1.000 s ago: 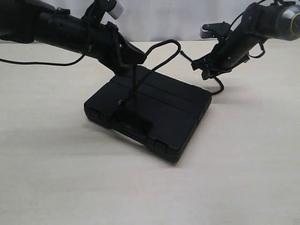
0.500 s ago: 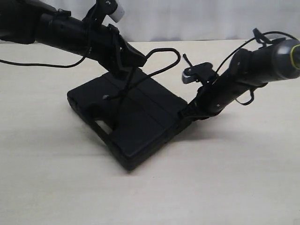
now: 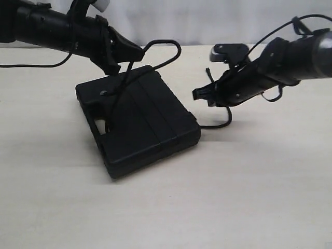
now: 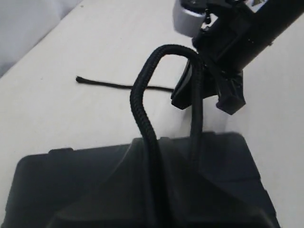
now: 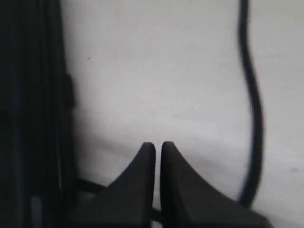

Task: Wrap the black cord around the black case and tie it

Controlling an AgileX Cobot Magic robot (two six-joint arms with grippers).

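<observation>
black left hand (image 3: 136, 52) clenched on the black cord (image 3: 166, 42), which loops up above the black case (image 3: 150, 124) lying on the pale desk (image 3: 249, 197). right hand (image 3: 199, 95) is pinched closed near the case; whether it traps cord cannot be told. risk: a hard pull could drag the case or slip the wrap off.

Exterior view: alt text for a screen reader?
A black case lies on a pale table, a black cord running across its lid up to the left arm's fingers. The right arm's fingers, closed, hover beside the case.
</observation>
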